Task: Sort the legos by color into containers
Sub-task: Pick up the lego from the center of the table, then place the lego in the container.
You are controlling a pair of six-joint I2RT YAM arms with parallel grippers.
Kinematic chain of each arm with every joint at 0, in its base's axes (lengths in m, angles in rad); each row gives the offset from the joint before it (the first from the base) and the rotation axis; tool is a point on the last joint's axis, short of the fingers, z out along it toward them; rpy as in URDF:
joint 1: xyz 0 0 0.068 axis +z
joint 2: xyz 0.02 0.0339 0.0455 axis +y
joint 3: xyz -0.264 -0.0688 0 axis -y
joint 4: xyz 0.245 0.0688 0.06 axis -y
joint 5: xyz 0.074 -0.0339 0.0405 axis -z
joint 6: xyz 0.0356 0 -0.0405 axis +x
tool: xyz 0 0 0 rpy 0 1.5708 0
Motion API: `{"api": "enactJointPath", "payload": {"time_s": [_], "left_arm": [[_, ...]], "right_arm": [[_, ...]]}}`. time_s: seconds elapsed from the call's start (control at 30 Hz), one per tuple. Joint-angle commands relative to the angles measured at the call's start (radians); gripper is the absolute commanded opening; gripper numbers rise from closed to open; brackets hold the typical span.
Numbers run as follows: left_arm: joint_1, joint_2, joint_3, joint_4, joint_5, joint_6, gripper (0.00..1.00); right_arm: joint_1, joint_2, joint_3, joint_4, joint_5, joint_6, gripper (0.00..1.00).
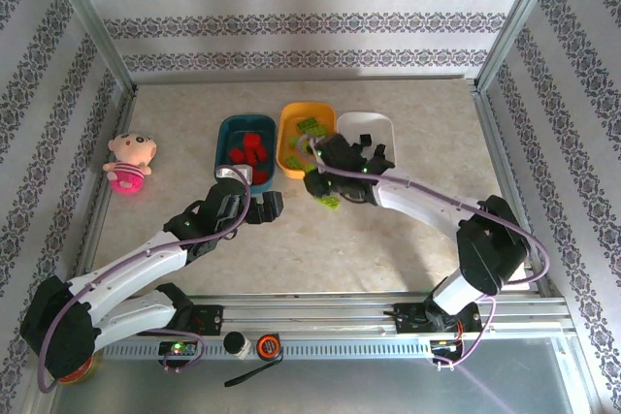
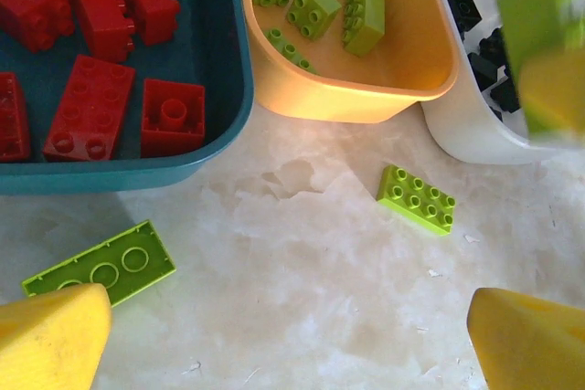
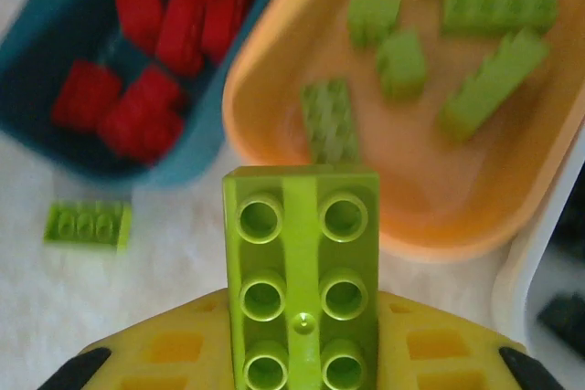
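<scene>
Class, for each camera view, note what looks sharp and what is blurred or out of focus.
Right wrist: the held lime brick is sharp, the orange-yellow tray behind soft. Left wrist: the loose brick is crisp, the right gripper a blur. Top external: mostly sharp, the right gripper blurred.

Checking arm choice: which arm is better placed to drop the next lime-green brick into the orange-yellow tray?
Right, probably: the right gripper is shut on a lime-green plastic brick beside the orange-yellow plastic tray, while the left gripper hangs open and empty.
</scene>
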Motion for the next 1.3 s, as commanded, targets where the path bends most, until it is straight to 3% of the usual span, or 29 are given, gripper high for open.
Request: {"api": "enactJointPath", "payload": {"time_s": [0.0,0.27,0.3,0.4,0.5,0.97,1.13,1.27], "left_arm": [[0.015,-0.019,-0.001,-0.049,-0.013,-0.006,1.00],[0.016,-0.074,-0.035,-0.053,-0.015,-0.011,1.00],[0.016,-0.077,-0.039,-0.053,-0.016,-0.012,1.00],[0.016,-0.080,-0.041,-0.062,-0.018,-0.010,1.00],[0.015,-0.080,-0.037,-0.068,-0.023,-0.001,1.00],[0.024,-0.070,-0.040,-0.047,-0.038,-0.002,1.00],[0.025,-0.065,-0.043,-0.046,-0.038,-0.010,1.00],[0.025,-0.054,-0.047,-0.038,-0.037,-0.018,1.00]], "right_arm": [[-0.042,0.129,0.105,0.010,-0.007,-0.019,0.24],[-0.080,0.358,0.382,-0.042,0.015,-0.021,0.31],[-0.082,0.367,0.390,-0.044,0.018,-0.017,0.34],[-0.086,0.360,0.388,-0.044,0.021,-0.012,0.60],[-0.084,0.302,0.331,-0.027,0.019,-0.016,0.70],[-0.003,-0.124,-0.178,0.056,0.062,0.000,0.78],[0.034,-0.188,-0.311,0.054,0.108,0.022,0.79],[0.052,-0.141,-0.338,0.036,0.136,0.030,0.79]]}}
